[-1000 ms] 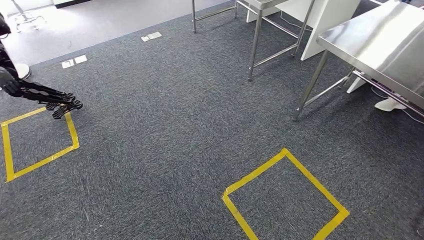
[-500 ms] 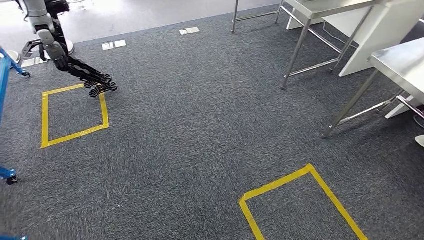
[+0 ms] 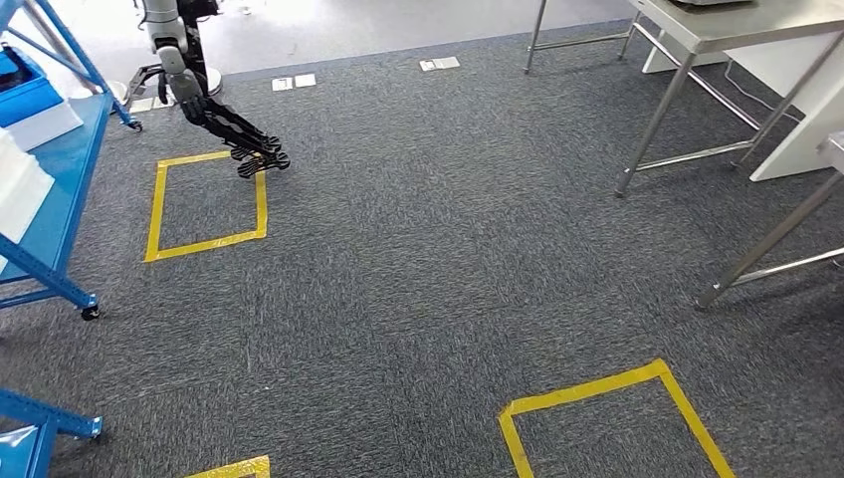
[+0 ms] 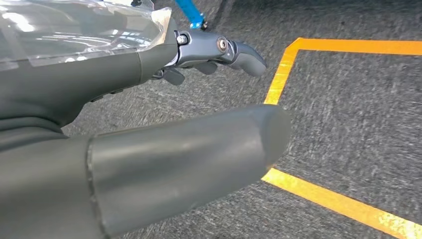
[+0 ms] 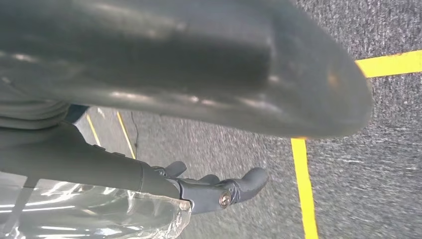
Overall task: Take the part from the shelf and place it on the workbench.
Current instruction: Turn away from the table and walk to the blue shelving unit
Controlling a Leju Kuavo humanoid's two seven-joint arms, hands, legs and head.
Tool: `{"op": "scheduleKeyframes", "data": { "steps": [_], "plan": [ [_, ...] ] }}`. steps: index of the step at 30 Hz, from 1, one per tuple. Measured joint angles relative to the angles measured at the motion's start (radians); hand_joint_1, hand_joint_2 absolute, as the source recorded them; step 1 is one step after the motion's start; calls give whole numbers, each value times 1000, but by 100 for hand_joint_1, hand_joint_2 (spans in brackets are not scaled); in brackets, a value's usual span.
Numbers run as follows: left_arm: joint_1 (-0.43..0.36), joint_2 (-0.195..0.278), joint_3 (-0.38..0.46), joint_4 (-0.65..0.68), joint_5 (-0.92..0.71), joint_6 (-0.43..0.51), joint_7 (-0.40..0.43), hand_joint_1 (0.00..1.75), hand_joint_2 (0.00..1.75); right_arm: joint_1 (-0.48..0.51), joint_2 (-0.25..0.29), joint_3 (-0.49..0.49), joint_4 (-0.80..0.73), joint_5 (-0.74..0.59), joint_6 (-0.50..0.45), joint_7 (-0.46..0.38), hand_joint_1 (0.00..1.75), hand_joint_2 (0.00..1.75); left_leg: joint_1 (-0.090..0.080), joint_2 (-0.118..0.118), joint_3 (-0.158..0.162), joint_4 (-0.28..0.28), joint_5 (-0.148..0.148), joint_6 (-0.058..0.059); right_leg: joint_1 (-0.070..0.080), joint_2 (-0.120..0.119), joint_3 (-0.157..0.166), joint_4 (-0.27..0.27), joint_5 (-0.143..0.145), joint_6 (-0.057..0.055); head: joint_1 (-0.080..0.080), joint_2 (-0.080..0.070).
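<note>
A blue shelf point(image 3: 55, 194) stands at the left edge of the head view, carrying white items point(image 3: 18, 189) and a blue bin point(image 3: 18, 78); I cannot tell which of them is the part. Steel workbenches point(image 3: 741, 22) stand at the far right. In the left wrist view my left hand point(image 4: 124, 99) hangs over the carpet, thumb and fingers point(image 4: 234, 50) apart, holding nothing. In the right wrist view my right hand point(image 5: 124, 149) hangs the same way, its fingers point(image 5: 239, 189) stretched out with nothing in them.
Grey carpet with yellow tape squares point(image 3: 204, 204) point(image 3: 607, 418) lies between shelf and benches. Another robot's dark legs and feet are at the far-left square. A second blue frame point(image 3: 35, 423) is at the lower left. Bench legs point(image 3: 652, 119) stand at right.
The camera has turned left: the tape squares, benches and the other robot all slid right in the picture, and the blue shelf has come into view at the left.
</note>
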Motion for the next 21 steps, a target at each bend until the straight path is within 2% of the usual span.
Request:
{"op": "scheduleKeyframes", "data": {
  "steps": [1, 2, 3, 4, 6, 7, 8, 10, 11, 13, 14, 15, 16, 17, 18, 19, 20, 21],
  "plan": [
    [0, -1, 0, 0, 0, 1, 0, 0, 0, 1, 0, 0, 0, 1, 0, 2, 0, 0, 4, 6, -24, 50, -17, -4, 2, -14, 0, 0, -1, -1, 0, 0],
    [1, -1, 0, 0, -1, 2, -1, 0, 0, 1, 0, 0, 0, 3, 0, 2, 0, 0, 8, 10, -32, 67, -15, -8, 3, -27, -1, 0, -2, -1, 0, 0],
    [2, -1, 0, 0, -2, 3, -1, 0, 0, 1, -1, 0, 0, 4, 0, 3, 0, 0, 12, 15, -20, 45, 4, -11, 3, -38, -1, 0, -3, 0, 0, 0],
    [2, -1, 0, 1, -2, 5, -4, 0, 0, 0, 0, 0, 0, 5, 0, 3, 0, 0, 15, 28, 13, -14, 34, -13, 2, -49, 0, 1, -6, 2, 0, 0],
    [0, -3, 0, 1, -5, 9, -10, 0, 0, 0, -1, 0, 0, 6, -1, 3, 0, 0, 18, 70, 88, -145, 82, -12, 7, -69, 4, 3, -15, 12, 0, 0],
    [-3, -4, -1, 1, -7, 11, -15, 0, 0, 0, -1, 0, 0, 6, -1, 3, 0, 0, 16, 84, 111, -184, 91, -9, 10, -78, 7, 3, -19, 19, 2, 0],
    [-5, -4, -1, 1, -9, 13, -17, 0, 0, -1, -2, 0, 0, 7, -2, 4, 0, 0, 12, 88, 118, -198, 92, -3, 14, -87, 9, 4, -23, 25, 4, 0],
    [-6, -5, -1, 1, -11, 16, -21, 0, 0, -7, -2, 0, 0, 7, -3, 5, 0, 0, 2, 66, 116, -201, 95, 14, 16, -105, 19, 2, -26, 38, 7, 0],
    [-5, -5, -1, 1, -11, 18, -22, 0, 0, -9, -2, 0, 0, 7, -4, 6, 0, 0, 0, 57, 116, -205, 99, 23, 14, -100, 21, 7, -30, 44, 6, 0],
    [-6, -5, -1, 1, -12, 21, -25, 0, 0, -9, 0, 0, 0, 6, -4, 6, 0, 0, 1, 36, 119, -214, 109, 40, 9, -49, -5, 72, -68, 42, 7, 0],
    [-7, -5, -2, 1, -12, 22, -26, 0, 0, -6, 1, -1, 0, 5, -5, 6, 0, 0, 1, 25, 118, -216, 111, 45, 6, -17, -36, 137, -98, 36, 8, 0],
    [-7, -4, -2, 1, -13, 23, -28, 0, 0, -4, 2, -1, 0, 4, -6, 6, 0, 0, 1, 11, 117, -217, 112, 48, 6, 5, -74, 212, -129, 31, 8, 0],
    [-7, -4, -2, 1, -14, 23, -29, 0, 0, -1, 2, -1, 0, 2, -6, 6, 0, 0, 0, -3, 116, -216, 113, 49, 6, 13, -106, 269, -146, 31, 9, 0],
    [-7, -4, -3, 1, -15, 23, -31, 0, 0, 0, 2, -1, 0, 1, -7, 7, 0, 0, -1, -19, 116, -216, 113, 49, 6, 17, -125, 299, -149, 35, 8, 0],
    [-7, -5, -3, 1, -17, 23, -31, 0, 0, 1, 1, -2, 0, 0, -8, 7, 0, 0, -1, -33, 117, -216, 113, 49, 6, 20, -122, 283, -132, 43, 8, 0],
    [-7, -6, -3, 1, -18, 23, -33, 0, 0, 1, 1, -2, 0, 0, -9, 8, 0, 0, -1, -48, 119, -215, 113, 48, 5, 27, -100, 227, -101, 52, 9, 0],
    [-7, -6, -3, 1, -20, 23, -34, 0, 0, 1, 1, -2, 0, 0, -9, 8, 0, 0, 0, -61, 120, -215, 113, 46, 2, 46, -70, 152, -66, 60, 9, 0],
    [-7, -6, -3, 1, -21, 23, -34, 0, 0, 1, 1, -2, 0, 0, -9, 8, 0, 0, -2, -74, 120, -213, 112, 43, 1, 66, -43, 84, -37, 63, 9, 0]
  ]
}}
